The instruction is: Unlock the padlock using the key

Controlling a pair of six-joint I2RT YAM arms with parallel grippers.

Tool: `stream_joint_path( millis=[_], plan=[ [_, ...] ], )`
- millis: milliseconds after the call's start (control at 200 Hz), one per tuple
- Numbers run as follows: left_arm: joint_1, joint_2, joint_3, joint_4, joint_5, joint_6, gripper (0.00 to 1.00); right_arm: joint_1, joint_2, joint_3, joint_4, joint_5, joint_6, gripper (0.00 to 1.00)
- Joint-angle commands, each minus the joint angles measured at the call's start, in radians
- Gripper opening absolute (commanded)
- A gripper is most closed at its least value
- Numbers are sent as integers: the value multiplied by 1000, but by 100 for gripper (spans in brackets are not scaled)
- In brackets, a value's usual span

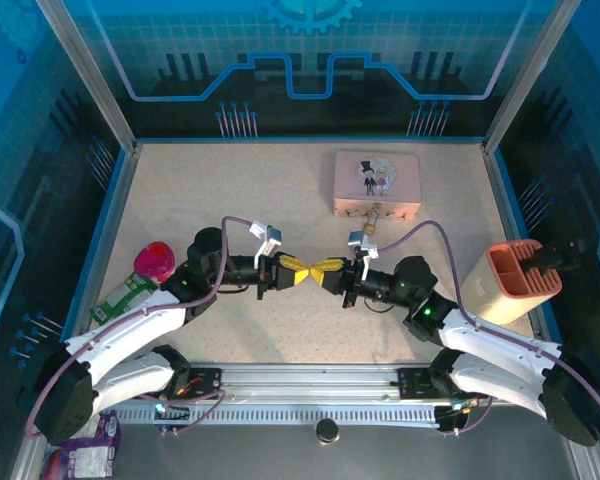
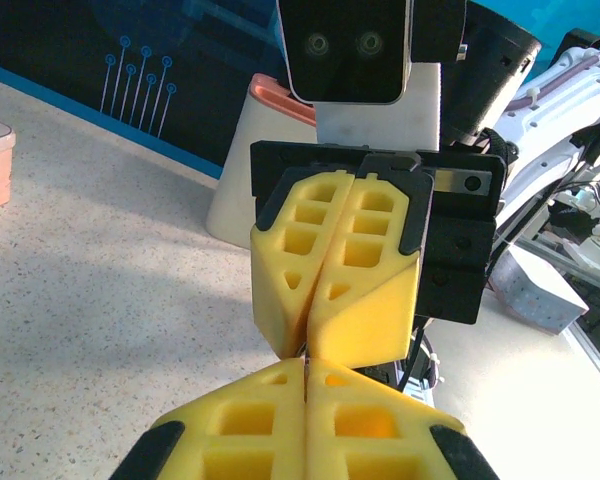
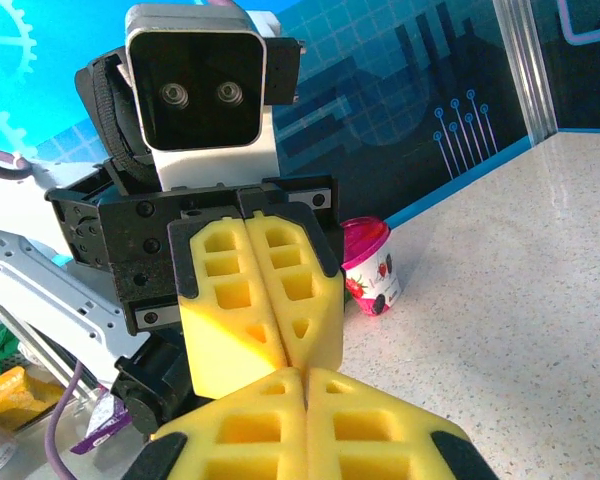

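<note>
My left gripper and right gripper meet tip to tip above the middle of the table, both with yellow fingers pressed together. In the left wrist view a thin dark sliver, the key, sits in the seam where the left gripper meets the right gripper; both pairs of tips close on it. The right wrist view has the right gripper touching the left gripper, with the key hidden. The tiny brass padlock hangs at the front of the pink tin.
A pink yoghurt cup and a green-white packet lie at the left edge. A beige holder with an orange top stands at the right edge. Blue walls enclose the table.
</note>
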Motion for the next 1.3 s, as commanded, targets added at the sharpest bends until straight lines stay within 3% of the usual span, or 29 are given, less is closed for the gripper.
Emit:
stream_joint_path(
  millis=[0, 130, 255, 335, 445, 530, 600, 780, 921, 1121, 1296],
  plan=[
    [0, -18, 46, -19, -18, 39, 9, -2, -21, 21, -46, -22, -18, 0],
    [13, -52, 45, -65, -118, 18, 52, -4, -125, 24, -188, 114, -43, 0],
    [68, -81, 66, -138, -257, -88, 71, -8, -231, 107, -503, 294, -107, 0],
    [103, -49, 83, -129, -265, -151, 72, -11, -284, 158, -647, 368, -142, 0],
    [102, 72, 184, -247, -347, -173, 67, -12, -369, 217, -801, 500, -178, 0],
    [87, 182, 230, -222, -349, -201, 66, -13, -427, 257, -900, 585, -214, 0],
    [43, 284, 295, -216, -345, -198, 65, -14, -465, 298, -972, 647, -236, 0],
    [-97, 560, 549, -338, -502, -105, 67, -18, -557, 385, -1121, 790, -260, 0],
    [-143, 762, 712, -385, -569, -105, 68, -17, -634, 407, -1181, 833, -260, 0],
    [-190, 1005, 997, -555, -757, -82, 73, -17, -721, 411, -1238, 861, -248, 0],
    [-202, 1173, 1195, -688, -892, -115, 76, -18, -760, 409, -1289, 845, -149, 0]
  ],
)
